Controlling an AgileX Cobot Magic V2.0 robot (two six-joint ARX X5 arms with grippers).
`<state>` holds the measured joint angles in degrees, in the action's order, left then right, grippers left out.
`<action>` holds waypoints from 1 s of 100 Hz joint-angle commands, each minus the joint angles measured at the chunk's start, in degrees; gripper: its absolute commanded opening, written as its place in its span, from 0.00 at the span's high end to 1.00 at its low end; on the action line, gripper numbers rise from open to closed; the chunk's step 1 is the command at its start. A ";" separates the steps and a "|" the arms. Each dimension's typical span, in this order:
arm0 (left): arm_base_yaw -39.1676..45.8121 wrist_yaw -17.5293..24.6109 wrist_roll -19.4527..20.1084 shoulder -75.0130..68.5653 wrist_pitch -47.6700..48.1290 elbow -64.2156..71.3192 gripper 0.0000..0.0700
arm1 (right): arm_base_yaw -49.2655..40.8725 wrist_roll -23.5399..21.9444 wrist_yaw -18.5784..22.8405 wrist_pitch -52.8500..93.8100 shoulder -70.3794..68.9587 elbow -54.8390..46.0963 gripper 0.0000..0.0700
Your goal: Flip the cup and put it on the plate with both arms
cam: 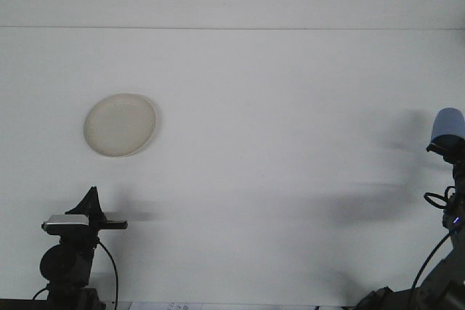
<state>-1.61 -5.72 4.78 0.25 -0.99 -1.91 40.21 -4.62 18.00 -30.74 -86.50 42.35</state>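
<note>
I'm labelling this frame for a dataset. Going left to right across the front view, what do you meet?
Left gripper → cream plate → blue cup, held up at the far right edge above the right arm.

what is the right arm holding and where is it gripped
The right end effector holds the blue cup by its lower end, at the right edge of the view. The left end effector holds nothing.
</note>
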 commanded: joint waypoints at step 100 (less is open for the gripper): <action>0.07 -0.02 -0.55 -0.09 -0.81 1.11 0.98 | -79.01 0.07 -12.39 98.29 7.43 34.88 1.00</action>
<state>-1.61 -5.72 4.78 0.25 -0.99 -1.91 -35.68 -5.63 6.28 66.57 -75.88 75.02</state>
